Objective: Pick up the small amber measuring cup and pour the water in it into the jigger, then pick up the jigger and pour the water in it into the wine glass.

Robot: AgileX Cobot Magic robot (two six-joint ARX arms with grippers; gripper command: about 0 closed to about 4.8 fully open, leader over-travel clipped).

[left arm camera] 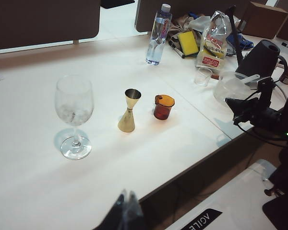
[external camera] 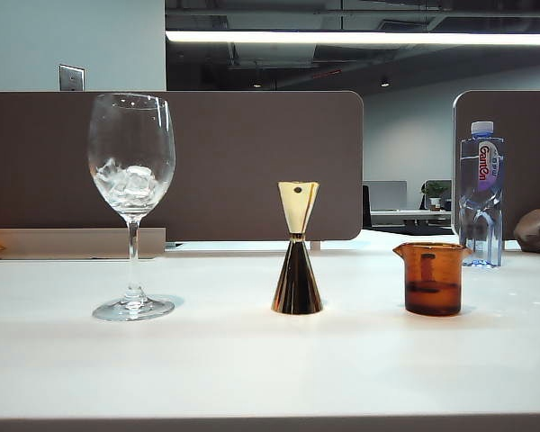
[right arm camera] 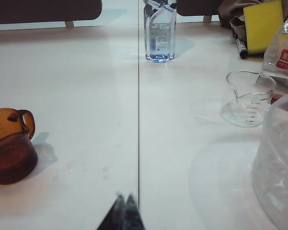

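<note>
The small amber measuring cup [external camera: 432,279] stands on the white table, right of the gold jigger [external camera: 297,261]. The wine glass [external camera: 131,180] with ice cubes is at the left. I cannot make out the water in the cup. In the left wrist view the wine glass [left arm camera: 74,108], jigger [left arm camera: 128,112] and cup [left arm camera: 163,107] form a row far ahead of my left gripper [left arm camera: 126,194], which is shut, empty and over the table's near edge. My right gripper [right arm camera: 125,196] is shut and empty, with the cup [right arm camera: 9,148] off to its side. Neither gripper shows in the exterior view.
A clear water bottle [external camera: 481,193] stands behind the cup. Further right are a clear measuring cup [right arm camera: 247,103], a large clear plastic tub [right arm camera: 278,167], a yellow sponge [right arm camera: 263,24] and a snack bag [left arm camera: 212,43]. A dark arm [left arm camera: 273,120] sits beyond the table's right edge.
</note>
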